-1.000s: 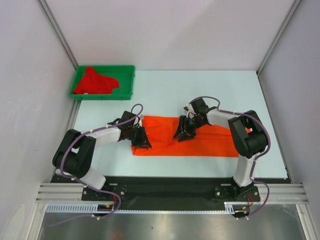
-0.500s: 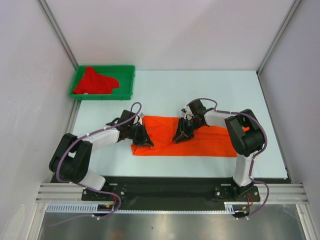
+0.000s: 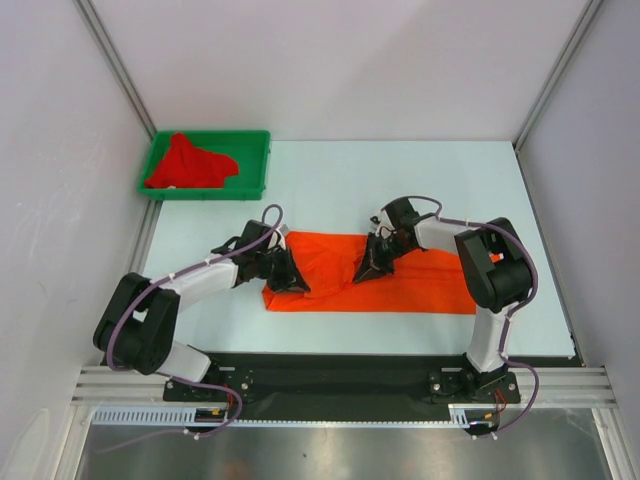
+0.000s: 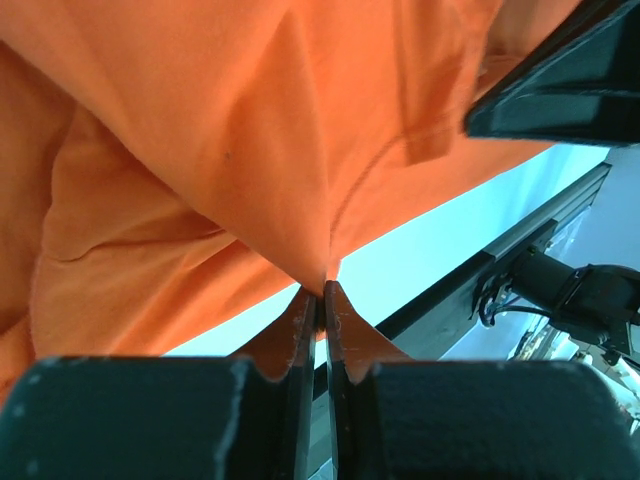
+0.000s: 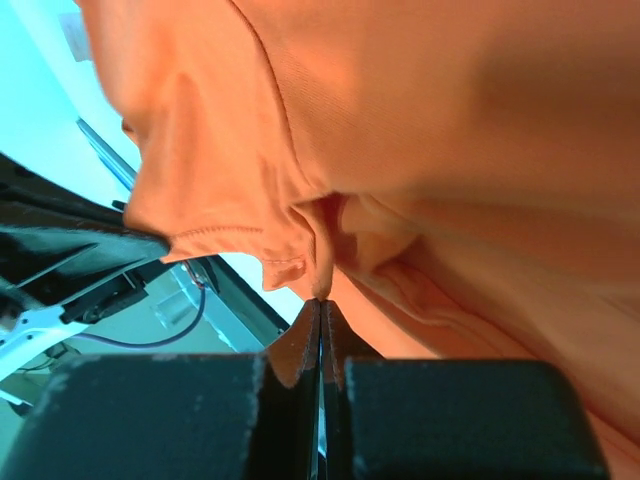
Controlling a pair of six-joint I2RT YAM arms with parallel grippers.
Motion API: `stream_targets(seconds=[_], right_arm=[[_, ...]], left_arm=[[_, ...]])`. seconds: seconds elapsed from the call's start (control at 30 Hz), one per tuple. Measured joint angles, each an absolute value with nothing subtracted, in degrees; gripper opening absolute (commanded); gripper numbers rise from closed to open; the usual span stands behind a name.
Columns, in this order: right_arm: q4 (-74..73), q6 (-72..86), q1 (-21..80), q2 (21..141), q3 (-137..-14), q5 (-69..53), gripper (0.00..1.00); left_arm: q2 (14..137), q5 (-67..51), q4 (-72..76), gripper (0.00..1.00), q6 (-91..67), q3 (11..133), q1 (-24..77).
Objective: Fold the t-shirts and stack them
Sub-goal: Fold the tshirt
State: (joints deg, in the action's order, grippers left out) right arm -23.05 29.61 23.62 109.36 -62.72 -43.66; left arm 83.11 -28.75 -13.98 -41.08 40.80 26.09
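The left gripper (image 4: pixel 322 295) clamps a taut peak of the soft bright orange cloth t-shirt (image 3: pixel 420 285); the right gripper (image 5: pixel 320 305) nips its hemmed fold at the very tips — a shallow bite that may slip on lifting, dropping the limp, creased band lying across the pale table (image 3: pixel 400 180), well apart from the green plastic tray (image 3: pixel 210 133).

Left tool (image 4: pixel 322 300) pinches a fold of orange t-shirt (image 4: pixel 230 150).
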Motion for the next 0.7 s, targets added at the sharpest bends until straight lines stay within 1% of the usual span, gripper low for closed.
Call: stream_targets(seconds=[0.4,0.5,0.57,0.6,0.7], right_arm=[[-26.2,27.1,22.2,108.5,-62.7,-44.9,0.00],[-26.4,26.7,22.2,108.5,-62.7,-44.9,0.00],[-26.7,26.5,22.2,108.5,-62.7,-45.1,0.05],[-26.9,26.3,22.2,108.5,-62.7,-45.1,0.08],[-28.5,25.4,22.1,108.5,-63.0,-45.0,0.15]], left_arm=[[83.3,-28.7,-13.8,0.13,-41.2,38.6,26.1],[83.4,-28.7,-13.8,0.16,-41.2,38.5,26.1],[83.5,-28.6,-14.0,0.24,-41.1,38.4,26.1],[83.6,-28.6,-14.2,0.36,-41.0,38.4,26.1],[83.6,-28.2,-15.7,0.47,-39.8,38.4,26.2]])
